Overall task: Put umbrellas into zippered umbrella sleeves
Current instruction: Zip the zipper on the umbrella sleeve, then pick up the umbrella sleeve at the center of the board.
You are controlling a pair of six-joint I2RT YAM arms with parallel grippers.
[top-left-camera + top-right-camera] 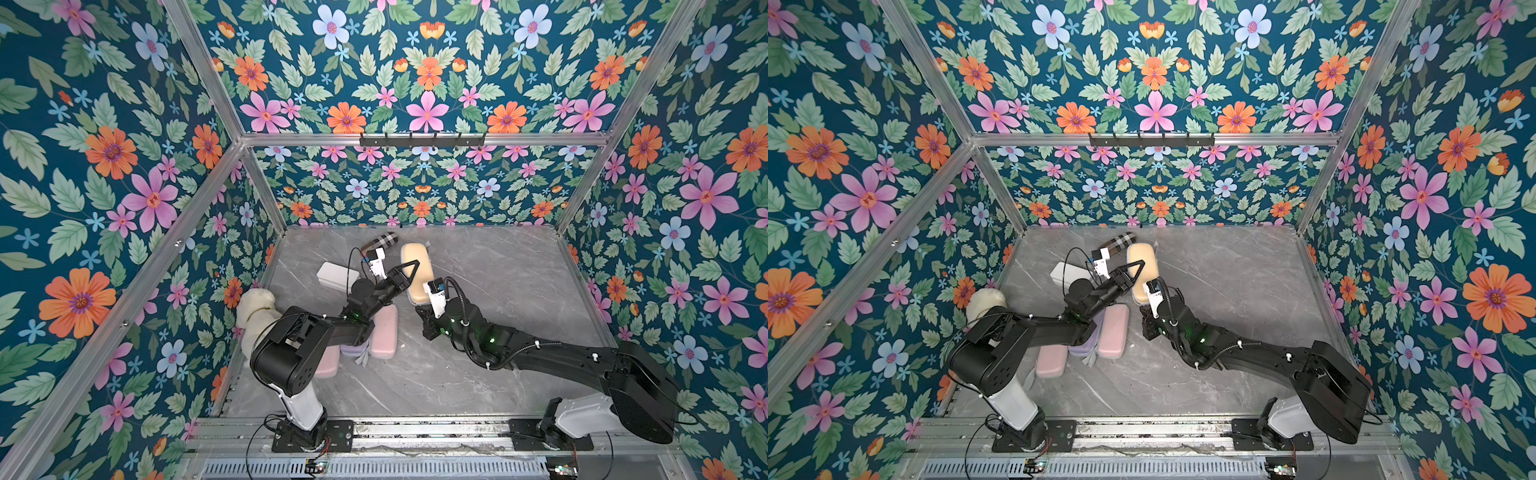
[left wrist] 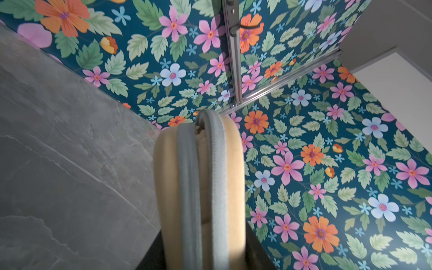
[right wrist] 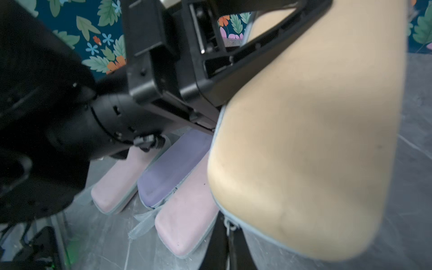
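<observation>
I am holding the tan sleeve [image 1: 417, 253] across its middle with the left gripper [image 1: 410, 270], its fingers pinching the two shells from either side. The sleeve is up in the air over the back of the worktop [image 1: 498, 270]. From the left wrist its grey zipper bands [image 2: 187, 187] are gaping slightly near the far end. Something cream is showing in the gap, but I cannot tell what it is. The right gripper [image 1: 420, 311] is sitting at the sleeve's near end with its fingers pressed together, right by the zipper pull [image 3: 230, 226]. I cannot tell whether it is pinching the pull. Under my left arm, two pink sleeves [image 1: 384, 332] [image 1: 328, 361] are lying zipped with the lavender sleeve [image 1: 353, 349] between them, side by side and touching.
</observation>
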